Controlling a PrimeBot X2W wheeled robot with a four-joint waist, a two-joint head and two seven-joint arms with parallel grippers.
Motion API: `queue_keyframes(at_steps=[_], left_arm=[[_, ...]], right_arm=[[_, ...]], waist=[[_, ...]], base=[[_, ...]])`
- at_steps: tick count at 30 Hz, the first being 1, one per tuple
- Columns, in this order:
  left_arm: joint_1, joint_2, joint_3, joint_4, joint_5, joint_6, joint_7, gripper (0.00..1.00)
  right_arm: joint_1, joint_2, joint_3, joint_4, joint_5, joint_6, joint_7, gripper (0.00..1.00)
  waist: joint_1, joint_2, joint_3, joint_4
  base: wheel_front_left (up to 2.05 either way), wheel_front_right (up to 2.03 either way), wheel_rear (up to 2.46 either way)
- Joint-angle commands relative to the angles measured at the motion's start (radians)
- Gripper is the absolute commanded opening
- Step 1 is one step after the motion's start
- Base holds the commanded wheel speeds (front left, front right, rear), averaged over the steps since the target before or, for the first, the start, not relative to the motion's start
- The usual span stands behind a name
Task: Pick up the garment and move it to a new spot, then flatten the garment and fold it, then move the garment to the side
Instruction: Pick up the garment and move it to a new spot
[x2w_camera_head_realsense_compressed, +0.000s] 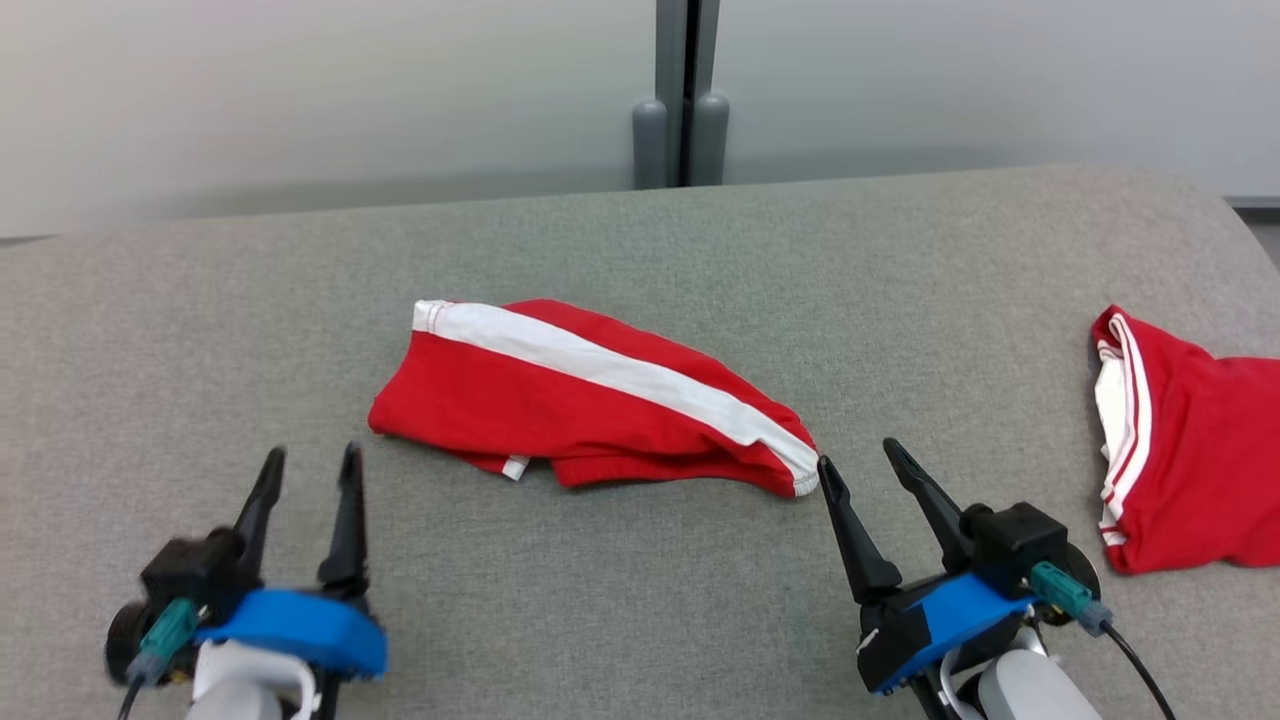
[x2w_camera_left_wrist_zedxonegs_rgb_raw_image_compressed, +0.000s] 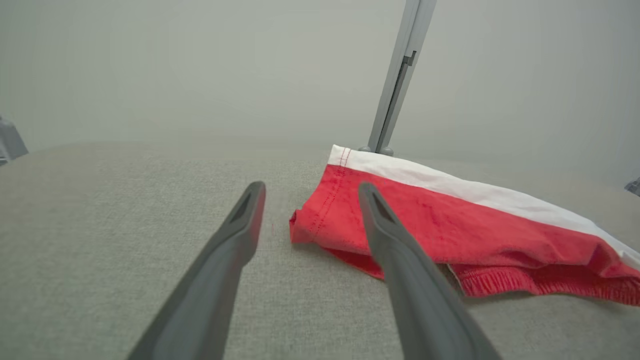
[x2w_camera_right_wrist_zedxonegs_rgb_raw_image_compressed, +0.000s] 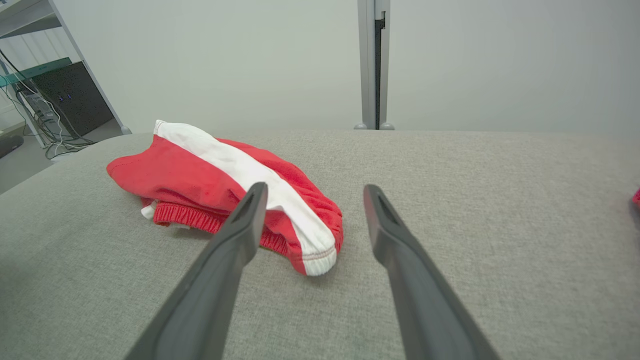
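- The garment (x2w_camera_head_realsense_compressed: 590, 400), red with a white stripe, lies folded in a long bundle on the middle of the grey counter (x2w_camera_head_realsense_compressed: 640, 250), between my two grippers
- My left gripper (x2w_camera_head_realsense_compressed: 312, 455) sits near its left end, fingers spread apart, nothing between them
- My right gripper (x2w_camera_head_realsense_compressed: 860, 457) is spread wide too and empty, its inner fingertip just beside the garment's right end
- A second red-and-white piece of clothing (x2w_camera_head_realsense_compressed: 1190, 450) lies well apart at the counter's right edge

Matt red cloth garment (x2w_camera_head_realsense_compressed: 500, 410) on rough grey woven-fabric surface (x2w_camera_head_realsense_compressed: 640, 620)
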Motion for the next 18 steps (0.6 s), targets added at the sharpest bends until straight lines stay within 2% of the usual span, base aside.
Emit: queue_keyframes(at_steps=[1,8,12,18], left_arm=[[0.020,-0.003,0.022,0.001,0.016,0.004,-0.002,1.00],[0.135,-0.046,0.184,0.007,0.111,0.004,-0.002,1.00],[0.184,-0.071,0.239,0.010,0.146,-0.003,-0.002,1.00],[0.173,-0.098,0.250,0.014,0.172,-0.012,-0.002,1.00]], right_arm=[[0.021,-0.005,-0.004,0.005,-0.010,0.000,-0.003,1.00],[0.056,-0.004,-0.029,0.046,-0.012,0.000,-0.003,1.00],[0.071,-0.004,-0.033,0.057,-0.010,0.000,-0.003,1.00],[0.042,-0.004,-0.041,0.076,-0.051,0.000,-0.003,1.00]], waist=[[0.0001,-0.0001,-0.007,0.001],[0.0001,-0.0001,-0.062,-0.001],[0.0001,-0.0001,-0.076,-0.006],[0.0001,-0.0001,-0.054,0.027]], base=[[0.00,0.00,0.00],[0.00,0.00,0.00],[0.00,0.00,0.00],[0.00,0.00,0.00]])
